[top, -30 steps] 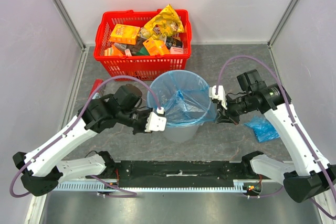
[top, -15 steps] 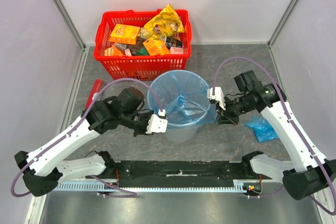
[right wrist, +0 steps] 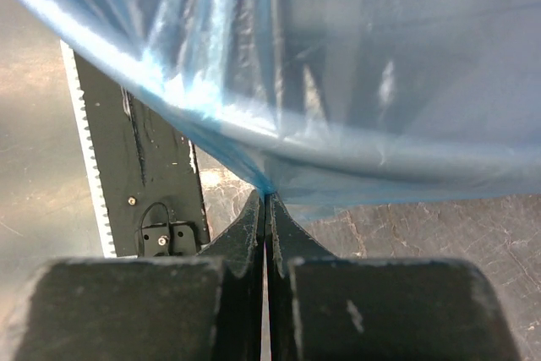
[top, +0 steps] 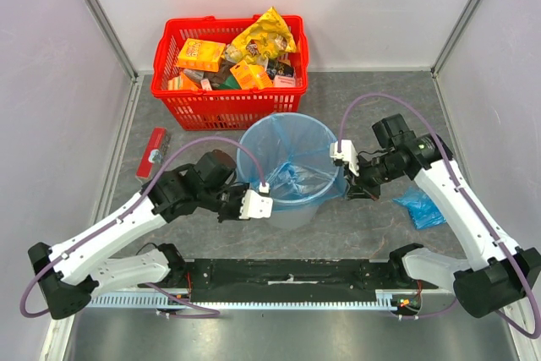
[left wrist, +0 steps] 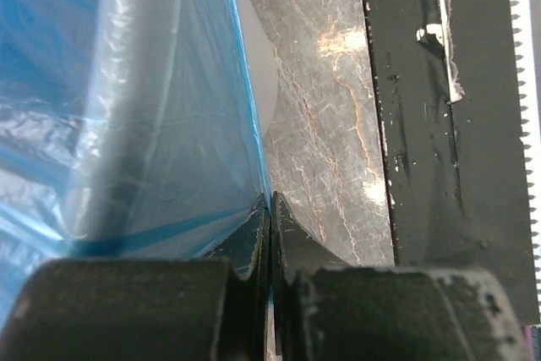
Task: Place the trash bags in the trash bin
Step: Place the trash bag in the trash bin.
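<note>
The light-grey trash bin (top: 292, 211) stands mid-table with a translucent blue trash bag (top: 287, 154) spread open over its rim. My left gripper (top: 264, 199) is at the bin's left rim, shut on the bag's edge. In the left wrist view the jaws (left wrist: 270, 202) pinch the blue film (left wrist: 127, 124) beside the bin wall (left wrist: 256, 73). My right gripper (top: 341, 189) is at the right rim, shut on the bag's edge there (right wrist: 266, 196), and the film (right wrist: 338, 57) stretches above it. A second blue trash bag (top: 420, 206) lies bunched on the table at the right.
A red mesh basket (top: 228, 103) full of packets stands just behind the bin. A flat red packet (top: 152, 151) lies on the table at the left. Grey walls close in both sides. A black rail (top: 287, 276) runs along the near edge.
Both grippers have shifted with the bag's edge: both are lower, with little move sideways. The bag mouth sits rounder on the rim. The red packet is uncovered.
</note>
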